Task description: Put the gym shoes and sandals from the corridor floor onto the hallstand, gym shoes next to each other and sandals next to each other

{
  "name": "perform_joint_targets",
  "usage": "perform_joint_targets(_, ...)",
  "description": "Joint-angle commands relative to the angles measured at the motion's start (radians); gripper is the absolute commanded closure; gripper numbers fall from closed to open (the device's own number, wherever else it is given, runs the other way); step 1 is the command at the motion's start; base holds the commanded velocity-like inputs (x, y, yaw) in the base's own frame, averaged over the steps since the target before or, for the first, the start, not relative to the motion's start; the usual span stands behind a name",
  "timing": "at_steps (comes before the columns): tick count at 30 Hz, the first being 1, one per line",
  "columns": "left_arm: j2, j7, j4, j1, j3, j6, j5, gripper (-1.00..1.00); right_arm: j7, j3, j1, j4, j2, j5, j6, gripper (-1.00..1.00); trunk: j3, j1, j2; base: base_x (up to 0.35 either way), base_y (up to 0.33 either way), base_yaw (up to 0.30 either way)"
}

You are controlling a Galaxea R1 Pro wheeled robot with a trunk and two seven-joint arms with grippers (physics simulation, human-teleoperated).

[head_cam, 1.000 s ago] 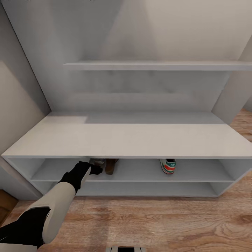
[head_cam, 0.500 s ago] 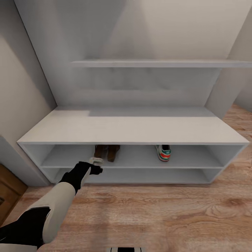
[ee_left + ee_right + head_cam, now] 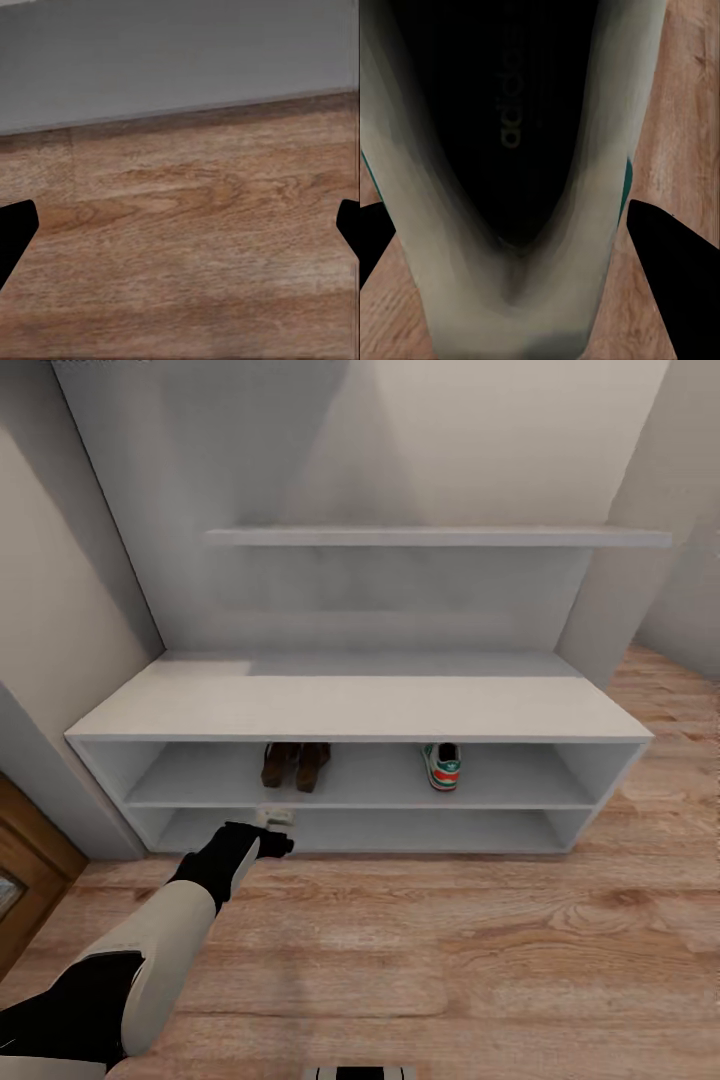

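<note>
The left gripper [image 3: 277, 832] reaches forward at the end of the outstretched left arm [image 3: 150, 950], white at the forearm and black at the wrist, low in front of the rack [image 3: 360, 710]. In the left wrist view its two dark fingertips [image 3: 15, 232] sit at opposite edges, spread wide with nothing between them, over the wood floor [image 3: 195, 255] and the rack's grey base.

The right wrist view shows something the head view does not: a gym shoe [image 3: 517, 187] seen very close from above, its dark inside with a printed brand word and its cream collar (a thin green edge shows at the side). The right gripper [image 3: 521, 225] has a dark fingertip on either side of the shoe, but whether they press it cannot be told.

On the rack's upper open shelf, two brown sandals [image 3: 296, 764] stand side by side, left of centre. A second gym shoe [image 3: 442, 765] stands on the same shelf, well apart to their right. The lower shelf sits just above the floor [image 3: 450, 960]. A wall shelf [image 3: 440, 537] runs above the bench top.
</note>
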Motion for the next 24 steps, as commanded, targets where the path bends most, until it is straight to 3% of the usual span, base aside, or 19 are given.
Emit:
perform_joint_targets(1, -0.001, -0.007, -0.002, 0.000, 0.009, -0.003, -0.010, -1.00, -0.002, -0.003, -0.001, 0.002, 0.000, 0.002, -0.004, 1.00, -0.001, -0.001, 0.000, -0.279, -0.198, 0.000)
perform_joint_targets(6, 0.002, -0.015, 0.000, 0.028, 0.018, -0.112, -0.003, -1.00, -0.003, -0.003, -0.001, 0.002, 0.000, 0.002, -0.004, 1.00, -0.001, -0.001, 0.000, -0.278, -0.199, 0.000)
perform_joint_targets(7, 0.004, -0.021, -0.006, 0.084, 0.024, -0.186, 0.012, -1.00, -0.003, -0.003, -0.001, 0.002, 0.000, 0.002, -0.004, 1.00, -0.001, -0.001, 0.000, -0.277, -0.198, 0.000)
perform_joint_targets(9, 0.014, -0.047, -0.026, 0.152, 0.028, -0.257, 0.031, -1.00, -0.003, -0.003, -0.001, 0.002, 0.004, 0.002, -0.004, 1.00, -0.001, -0.001, 0.000, -0.277, -0.198, 0.000)
perform_joint_targets(10, 0.060, -0.206, -0.084, 0.277, 0.030, -0.366, 0.046, -1.00, -0.002, -0.003, -0.001, 0.002, 0.006, 0.002, -0.004, 1.00, -0.001, -0.001, 0.000, -0.244, -0.168, 0.000)
perform_joint_targets(11, 0.097, -0.347, -0.113, 0.348, 0.032, -0.427, 0.050, -1.00, -0.002, -0.002, -0.001, 0.003, 0.009, 0.002, -0.003, 1.00, -0.001, -0.001, 0.000, -0.172, -0.107, 0.000)
perform_joint_targets(12, 0.105, -0.379, -0.117, 0.364, 0.033, -0.443, 0.051, -1.00, -0.002, -0.002, -0.001, 0.003, 0.010, 0.002, -0.003, 1.00, -0.001, -0.001, 0.000, -0.144, -0.086, 0.000)
perform_joint_targets(14, 0.151, -0.518, -0.125, 0.433, 0.053, -0.532, 0.086, -1.00, -0.001, -0.001, -0.001, 0.005, 0.013, 0.012, -0.003, 1.00, -0.001, -0.001, 0.000, -0.070, -0.042, 0.000)
perform_joint_targets(18, 0.202, -0.661, -0.123, 0.504, 0.087, -0.611, 0.151, -1.00, -0.001, 0.000, -0.001, 0.006, 0.018, 0.044, -0.005, 1.00, -0.001, -0.001, 0.000, -0.023, -0.014, 0.000)
perform_joint_targets(20, 0.217, -0.711, -0.122, 0.528, 0.093, -0.628, 0.163, -1.00, -0.001, 0.000, -0.001, 0.007, 0.019, 0.052, -0.006, 1.00, -0.001, -0.001, 0.000, -0.009, -0.005, 0.000)
perform_joint_targets(24, 0.272, -0.851, -0.122, 0.604, 0.130, -0.706, 0.190, -1.00, -0.002, 0.000, -0.001, 0.014, 0.020, 0.066, -0.009, 1.00, -0.001, -0.001, 0.000, -0.003, -0.002, 0.000)
